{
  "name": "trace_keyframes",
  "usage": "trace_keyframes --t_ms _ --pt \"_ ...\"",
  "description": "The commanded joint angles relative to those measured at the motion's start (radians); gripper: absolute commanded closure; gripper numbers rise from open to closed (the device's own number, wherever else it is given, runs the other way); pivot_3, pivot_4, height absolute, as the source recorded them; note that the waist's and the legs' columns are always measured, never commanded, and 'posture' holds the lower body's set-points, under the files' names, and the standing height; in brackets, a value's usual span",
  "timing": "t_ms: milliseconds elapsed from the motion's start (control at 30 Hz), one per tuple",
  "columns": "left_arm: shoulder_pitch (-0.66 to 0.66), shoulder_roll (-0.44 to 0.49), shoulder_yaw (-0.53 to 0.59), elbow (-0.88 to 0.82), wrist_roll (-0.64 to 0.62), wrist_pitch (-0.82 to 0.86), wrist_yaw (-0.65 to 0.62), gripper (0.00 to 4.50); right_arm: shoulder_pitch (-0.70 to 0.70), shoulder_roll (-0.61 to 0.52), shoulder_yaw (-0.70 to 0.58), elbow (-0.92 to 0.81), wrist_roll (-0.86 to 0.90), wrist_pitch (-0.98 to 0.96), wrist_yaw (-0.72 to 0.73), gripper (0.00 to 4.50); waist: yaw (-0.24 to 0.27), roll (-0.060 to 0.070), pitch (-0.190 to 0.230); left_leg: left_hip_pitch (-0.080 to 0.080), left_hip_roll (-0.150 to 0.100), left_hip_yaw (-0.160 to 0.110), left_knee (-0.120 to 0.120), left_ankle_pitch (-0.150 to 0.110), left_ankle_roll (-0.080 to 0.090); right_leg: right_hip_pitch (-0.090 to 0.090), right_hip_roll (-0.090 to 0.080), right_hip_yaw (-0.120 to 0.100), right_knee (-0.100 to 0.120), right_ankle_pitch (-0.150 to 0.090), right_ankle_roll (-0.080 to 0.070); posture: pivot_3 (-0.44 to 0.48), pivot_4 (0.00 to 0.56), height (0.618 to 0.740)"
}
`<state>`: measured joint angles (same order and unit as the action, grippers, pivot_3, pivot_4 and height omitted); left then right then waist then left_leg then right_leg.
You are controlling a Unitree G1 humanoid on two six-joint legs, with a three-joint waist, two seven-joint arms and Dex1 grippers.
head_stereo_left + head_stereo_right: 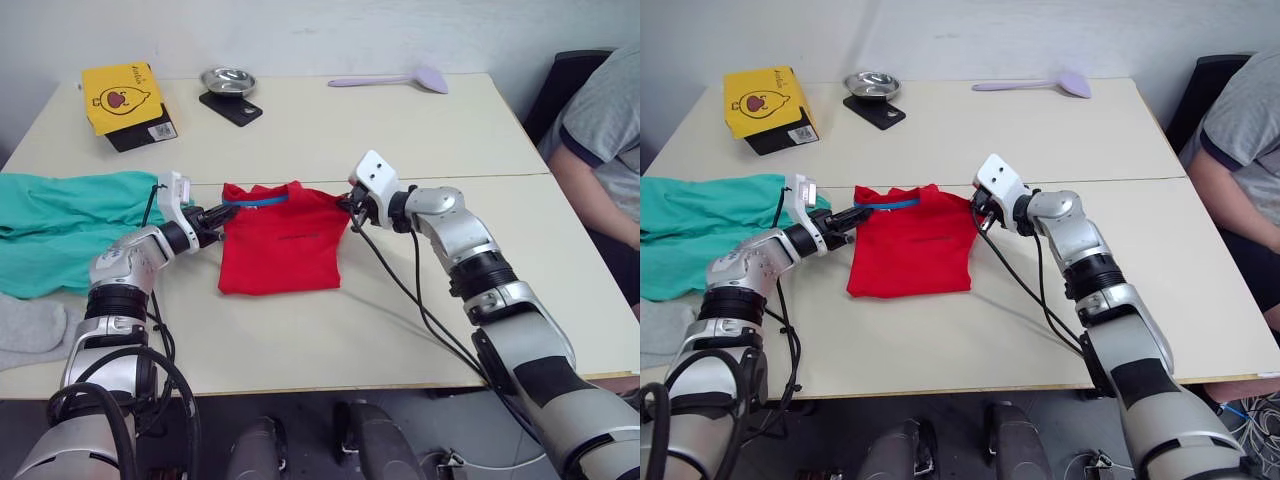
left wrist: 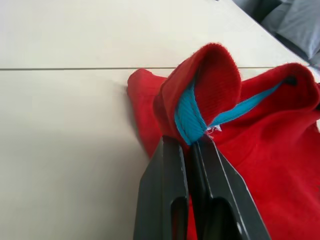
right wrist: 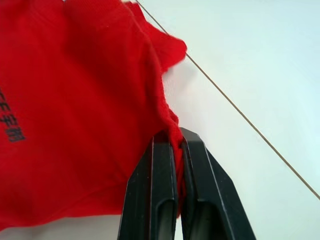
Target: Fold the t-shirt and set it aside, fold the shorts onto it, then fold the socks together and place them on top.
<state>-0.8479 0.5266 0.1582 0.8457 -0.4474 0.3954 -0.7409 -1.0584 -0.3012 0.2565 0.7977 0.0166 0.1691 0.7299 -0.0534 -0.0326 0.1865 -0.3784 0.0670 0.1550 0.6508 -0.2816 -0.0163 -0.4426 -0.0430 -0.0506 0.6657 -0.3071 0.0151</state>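
The red t-shirt (image 1: 278, 245) lies folded into a rough square in the middle of the table, blue collar strip (image 2: 192, 117) at its far edge. My left gripper (image 1: 222, 212) is shut on the shirt's far left corner by the collar. At the far right corner my right gripper (image 1: 349, 205) is shut on the shirt's edge (image 3: 172, 131). The teal-green shorts (image 1: 65, 225) lie spread at the table's left. A light grey sock (image 1: 30, 330) rests at the near left edge, partly cut off.
A yellow box (image 1: 122, 97), a small metal bowl (image 1: 228, 79) on a black slab and a lilac spatula (image 1: 395, 79) lie along the far side. A seated person (image 1: 600, 150) is at the right edge. The table seam (image 1: 480, 177) runs across the middle.
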Motion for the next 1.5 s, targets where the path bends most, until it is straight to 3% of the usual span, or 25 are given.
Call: trace_keyframes --t_ms 33,167,333,400,433,567,733,867,1033,1133,1233,1333,1500 --pt "-0.028 -0.003 0.035 0.017 0.023 -0.058 0.012 3.90 -0.028 0.015 -0.046 0.044 -0.009 -0.046 -0.039 3.74 -0.003 0.000 0.000 0.000 0.000 0.000 0.000 0.000 0.000 0.000 0.000 0.000 0.000 0.000 0.000 0.000 0.150 0.740" --pt "0.011 -0.003 0.055 -0.051 0.059 -0.194 0.055 2.71 0.015 -0.017 -0.055 -0.020 -0.027 -0.087 -0.031 2.35 -0.006 0.000 0.000 0.000 0.000 0.001 0.000 0.000 -0.001 -0.002 0.000 0.001 0.002 0.000 0.000 0.000 0.150 0.740" --pt "0.178 0.053 0.040 -0.290 0.116 -0.334 0.007 1.08 0.107 -0.104 -0.099 -0.220 0.034 -0.183 0.092 0.66 -0.007 0.000 0.000 0.000 0.000 0.002 0.000 0.000 -0.001 -0.002 0.000 0.002 0.002 0.000 0.000 0.000 0.150 0.740" --pt "0.267 0.084 0.033 -0.398 0.129 -0.400 -0.053 1.06 0.172 -0.138 -0.101 -0.342 0.081 -0.213 0.193 0.04 -0.008 0.000 0.000 0.000 0.000 0.002 -0.002 0.000 -0.001 -0.002 0.000 0.002 0.001 0.000 0.000 0.000 0.150 0.740" --pt "0.305 0.088 0.047 -0.455 0.105 -0.409 -0.080 1.06 0.210 -0.152 -0.096 -0.407 0.110 -0.222 0.247 0.04 -0.007 0.000 0.000 0.001 0.001 0.002 -0.002 0.000 -0.001 -0.002 0.001 0.002 0.001 0.000 0.000 0.000 0.150 0.740" --pt "0.475 0.162 0.017 -0.649 0.095 -0.522 -0.269 0.01 0.360 -0.175 -0.053 -0.632 0.201 -0.234 0.409 0.00 -0.004 0.000 0.000 0.001 0.002 0.001 -0.003 0.000 -0.002 -0.001 0.001 0.001 0.000 0.000 0.000 0.000 0.150 0.740" --pt "0.646 0.235 -0.012 -0.782 0.129 -0.587 -0.378 0.01 0.481 -0.162 0.041 -0.693 0.125 -0.363 0.443 0.00 -0.003 0.000 0.000 0.006 0.001 0.002 -0.004 0.000 -0.001 0.002 0.000 0.002 0.001 0.000 0.000 0.000 0.150 0.740" --pt "0.673 0.231 -0.066 -0.741 0.270 -0.712 -0.327 0.01 0.492 -0.108 0.063 -0.627 0.025 -0.408 0.322 0.00 -0.002 0.000 0.000 0.005 0.001 0.001 -0.004 -0.002 0.002 0.002 0.000 0.002 0.000 0.001 -0.001 0.000 0.150 0.740" --pt "0.639 0.172 -0.101 -0.696 0.351 -0.697 -0.207 0.01 0.449 -0.062 0.074 -0.498 -0.094 -0.468 0.196 0.00 -0.001 0.000 0.000 0.005 0.000 0.001 -0.004 -0.002 0.002 0.002 0.000 0.002 0.000 0.001 -0.001 0.000 0.150 0.740" --pt "0.610 0.159 -0.130 -0.651 0.410 -0.669 -0.155 0.00 0.430 -0.064 0.104 -0.445 -0.141 -0.478 0.191 0.62 -0.001 0.000 0.000 0.005 0.001 0.001 -0.004 -0.002 0.002 0.002 0.000 0.002 -0.001 0.001 -0.001 0.000 0.150 0.740" --pt "0.572 0.158 -0.156 -0.610 0.448 -0.650 -0.124 0.62 0.420 -0.065 0.113 -0.419 -0.166 -0.478 0.181 1.66 -0.001 0.000 0.000 0.006 0.000 0.001 -0.003 -0.002 0.002 0.003 0.000 0.002 -0.001 0.001 -0.001 0.000 0.150 0.740" --pt "0.549 0.148 -0.160 -0.600 0.422 -0.602 -0.123 1.54 0.411 -0.062 0.108 -0.404 -0.187 -0.474 0.149 2.73 -0.001 0.000 0.000 0.009 0.001 0.001 -0.004 -0.003 0.005 0.007 0.000 0.001 -0.001 0.001 -0.001 0.000 0.150 0.740" --pt "0.608 0.182 -0.187 -0.693 0.332 -0.537 -0.255 3.16 0.460 -0.099 0.098 -0.493 -0.128 -0.424 0.223 4.49 -0.001 0.000 0.000 0.009 0.001 0.000 -0.004 -0.002 0.003 0.008 0.000 0.001 -0.001 0.001 -0.001 0.000 0.150 0.740"
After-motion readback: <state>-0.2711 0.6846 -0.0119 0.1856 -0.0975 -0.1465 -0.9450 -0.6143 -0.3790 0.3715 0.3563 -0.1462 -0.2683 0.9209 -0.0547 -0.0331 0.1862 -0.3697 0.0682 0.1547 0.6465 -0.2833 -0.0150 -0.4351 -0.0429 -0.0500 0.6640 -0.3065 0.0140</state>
